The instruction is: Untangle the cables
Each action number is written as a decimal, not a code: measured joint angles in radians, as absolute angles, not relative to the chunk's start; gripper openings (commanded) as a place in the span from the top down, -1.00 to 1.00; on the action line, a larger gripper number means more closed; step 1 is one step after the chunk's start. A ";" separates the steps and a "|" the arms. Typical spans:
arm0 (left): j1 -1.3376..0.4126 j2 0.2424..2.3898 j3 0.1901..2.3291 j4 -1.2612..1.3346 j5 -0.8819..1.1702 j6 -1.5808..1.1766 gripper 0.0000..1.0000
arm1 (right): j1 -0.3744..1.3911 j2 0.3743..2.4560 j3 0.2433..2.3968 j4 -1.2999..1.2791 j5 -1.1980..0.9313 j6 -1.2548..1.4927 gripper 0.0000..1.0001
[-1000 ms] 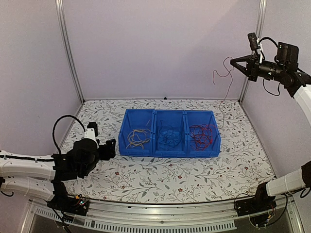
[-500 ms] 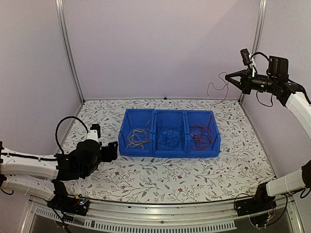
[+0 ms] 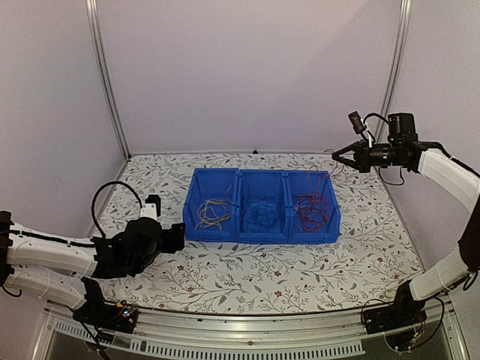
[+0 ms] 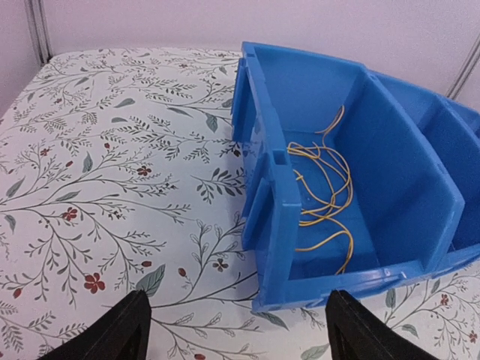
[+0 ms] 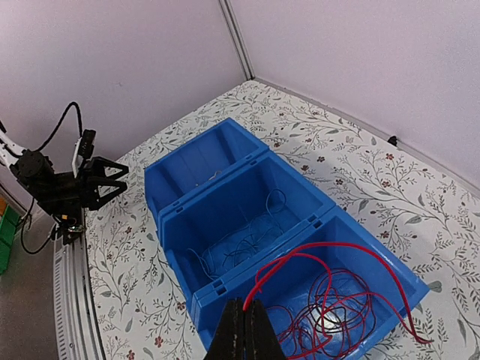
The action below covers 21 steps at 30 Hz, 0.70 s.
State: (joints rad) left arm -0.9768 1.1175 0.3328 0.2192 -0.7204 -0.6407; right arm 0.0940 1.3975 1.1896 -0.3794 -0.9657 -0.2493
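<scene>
Blue bins (image 3: 261, 234), three in a row, sit mid-table (image 3: 300, 270) in the top view. The left one holds yellow wires (image 3: 213, 214), the middle one blue wires (image 3: 260, 210), and the right one red wires (image 3: 311, 208). The left gripper (image 3: 176, 237) lies low over the table, just beside the left bin's outer wall. The right gripper (image 3: 335, 154) hangs high, above and behind the right bin, pointing left. A thin red strand (image 3: 324, 174) drops from its tip toward the red heap.

Left wrist view: the two fingers (image 4: 124, 330) stand wide apart at the bottom corners with nothing between them but floral cloth and the bin's near corner. The left bin (image 4: 420, 187) fills the right half. The yellow wires (image 4: 330, 202) loop loosely on its floor, all inside the walls.

Right wrist view: the fingers (image 5: 234, 334) are pressed together into one dark wedge at the bottom centre. The red strand (image 5: 337, 246) starts at their tip, arcs up and to the right over the nearest bin, and comes down by its right wall, so it looks pinched there. Below it the red wires (image 5: 330, 315) tangle in that bin. The blue wires (image 5: 240, 255) lie in the middle bin. The far bin's contents are too faint to tell. The left gripper (image 5: 120, 178) shows beyond the bins, spread apart.
</scene>
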 measured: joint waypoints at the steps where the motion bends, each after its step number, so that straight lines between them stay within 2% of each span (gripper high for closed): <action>1: -0.977 1.124 0.336 0.219 -0.720 -0.641 -0.64 | 0.102 1.418 1.178 -0.382 -0.963 -0.257 1.00; 9: -0.977 1.139 0.359 0.220 -0.714 -0.641 -0.65 | 0.192 1.522 1.055 -0.389 -0.857 -0.311 1.00; 16: -0.977 1.139 0.360 0.216 -0.714 -0.641 -0.66 | 0.216 1.561 1.058 -0.402 -0.805 -0.337 1.00; 21: -0.977 1.140 0.363 0.215 -0.714 -0.640 -0.66 | 0.344 1.567 1.109 -0.491 -0.777 -0.410 1.00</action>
